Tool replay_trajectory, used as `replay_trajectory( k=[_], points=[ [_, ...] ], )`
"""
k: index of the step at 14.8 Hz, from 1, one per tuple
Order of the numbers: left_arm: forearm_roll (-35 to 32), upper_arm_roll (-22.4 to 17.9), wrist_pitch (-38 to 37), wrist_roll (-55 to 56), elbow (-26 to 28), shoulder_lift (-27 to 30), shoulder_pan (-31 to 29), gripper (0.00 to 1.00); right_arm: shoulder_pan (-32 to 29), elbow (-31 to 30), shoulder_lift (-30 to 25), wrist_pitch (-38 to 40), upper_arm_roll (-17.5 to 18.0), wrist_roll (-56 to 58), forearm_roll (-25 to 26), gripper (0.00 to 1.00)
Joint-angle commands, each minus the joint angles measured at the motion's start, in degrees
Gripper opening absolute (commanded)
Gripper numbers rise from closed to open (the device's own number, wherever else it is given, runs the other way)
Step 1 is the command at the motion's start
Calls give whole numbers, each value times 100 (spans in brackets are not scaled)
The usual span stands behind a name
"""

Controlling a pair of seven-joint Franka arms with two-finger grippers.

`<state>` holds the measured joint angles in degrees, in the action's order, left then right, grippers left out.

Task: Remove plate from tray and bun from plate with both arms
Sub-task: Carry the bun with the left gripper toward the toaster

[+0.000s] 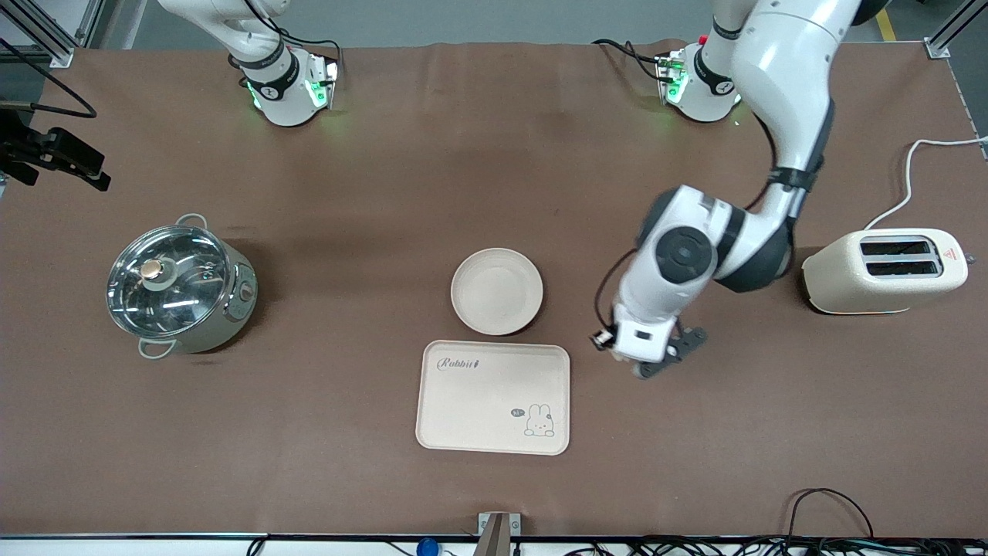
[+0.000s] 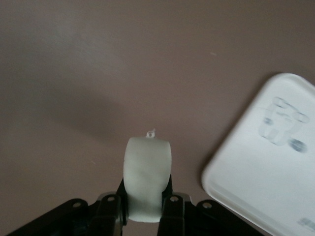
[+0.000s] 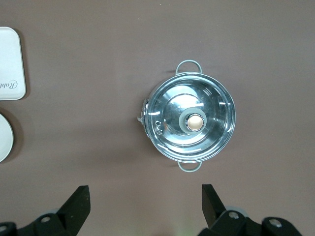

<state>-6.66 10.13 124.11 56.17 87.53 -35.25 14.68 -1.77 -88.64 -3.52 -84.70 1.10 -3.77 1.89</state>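
We see the brown surface [image 1: 386, 193] carrying everything, and we place things by the tray [image 1: 494, 397], which lies flat on it near the front camera's edge. The left arm [image 1: 779, 85] reaches down beside the tray, toward the left arm's end of the surface. The steel pot [image 1: 179, 286] with its glass lid sits well apart from the tray, toward the right arm's end; the toaster [image 1: 884, 270] stands well apart toward the left arm's end. The plate [image 1: 496, 291] rests empty on the surface just beside the tray, farther from the front camera. The left claw [image 2: 146, 206] hangs over bare surface beside the tray's corner, closed on the bun [image 2: 146, 177]. The right claw [image 3: 145, 201] waits above the pot, spread wide and holding nothing.
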Motion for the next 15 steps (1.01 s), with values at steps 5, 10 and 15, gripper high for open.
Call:
replay_trajectory(
  k=[5, 10, 15],
  points=[
    [-63, 86, 219, -642, 203, -527, -905, 28, 37, -172, -149, 15, -57, 61, -40, 100],
    [-99, 60, 403, -774, 379, -764, -1010, 55, 28, -172, -157, 59, -66, 70, -40, 100],
    [-450, 95, 386, -783, 362, -546, -1020, 100, 46, -172, -166, 76, -66, 70, -40, 100]
  ],
)
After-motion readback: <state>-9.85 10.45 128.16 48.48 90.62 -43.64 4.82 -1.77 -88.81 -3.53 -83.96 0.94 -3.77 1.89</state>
